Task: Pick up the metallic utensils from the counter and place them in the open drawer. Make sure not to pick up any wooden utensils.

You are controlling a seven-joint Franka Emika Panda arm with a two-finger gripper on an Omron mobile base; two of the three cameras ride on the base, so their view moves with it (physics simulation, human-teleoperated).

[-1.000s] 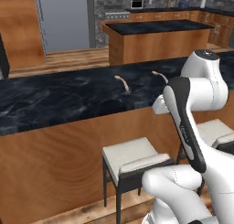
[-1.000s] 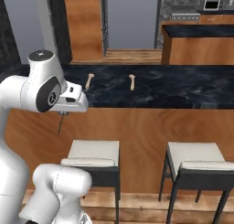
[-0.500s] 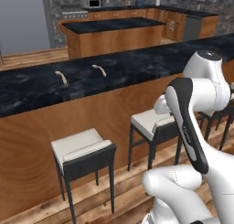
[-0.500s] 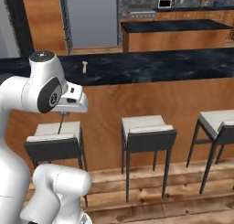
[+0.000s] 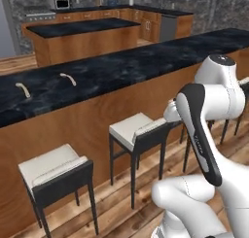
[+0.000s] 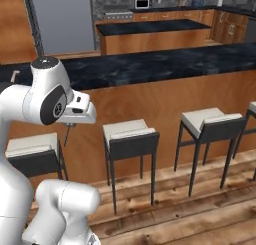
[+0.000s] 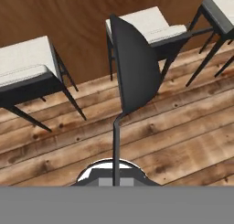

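My gripper (image 6: 69,125) is shut on a slim grey metal spoon (image 7: 135,67), one of the metallic utensils, which points away from the hand over the wooden floor. From the right base the spoon (image 6: 66,137) shows as a thin rod hanging under the hand. The gripper (image 7: 115,173) stands in front of the counter (image 5: 146,62), level with its brown panel. Two small pale utensils (image 5: 22,89) (image 5: 68,78) lie on the black top at the left; they are too small to tell metal from wood. The open drawer is out of view.
White-cushioned bar stools (image 5: 141,130) (image 5: 53,166) stand along the counter's front, and the stools (image 6: 127,131) (image 6: 212,120) also show from the right base. A kitchen island (image 5: 82,28) stands behind the counter. Plank floor lies under the hand.
The whole scene has slid left in both base views, so the base has moved; stools have come into view. The arm keeps its pose, and the gripper stays shut on the spoon.
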